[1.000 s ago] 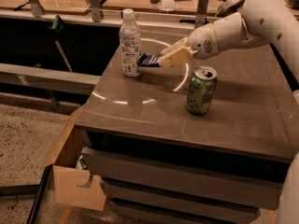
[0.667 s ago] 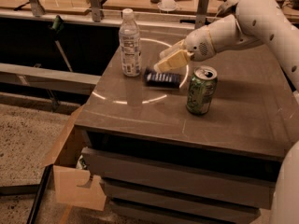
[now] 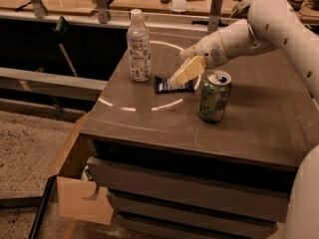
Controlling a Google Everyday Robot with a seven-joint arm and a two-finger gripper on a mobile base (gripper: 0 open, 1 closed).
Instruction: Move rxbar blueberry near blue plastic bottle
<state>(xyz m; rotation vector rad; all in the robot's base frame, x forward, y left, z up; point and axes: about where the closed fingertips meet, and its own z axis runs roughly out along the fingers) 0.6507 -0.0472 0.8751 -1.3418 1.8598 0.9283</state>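
The rxbar blueberry [image 3: 168,85], a flat dark navy wrapper, lies flat on the brown counter [image 3: 149,118]. It is just right of the blue plastic bottle [image 3: 138,46], a tall clear bottle with a white cap standing upright near the counter's far left. My gripper [image 3: 185,72], with pale yellow fingers [image 3: 192,66], hangs over the bar's right end. It is open and no longer holds the bar. The white arm reaches in from the upper right.
A green soda can [image 3: 215,96] stands upright right of the bar, close under my forearm. The counter's left edge drops off to a speckled floor with an open cardboard box [image 3: 79,193]. A metal rail and cluttered desks lie behind.
The bar was held tilted in the gripper beside the bottle. It now lies flat on the counter, released, a little right of the bottle. The gripper has stayed just above it.
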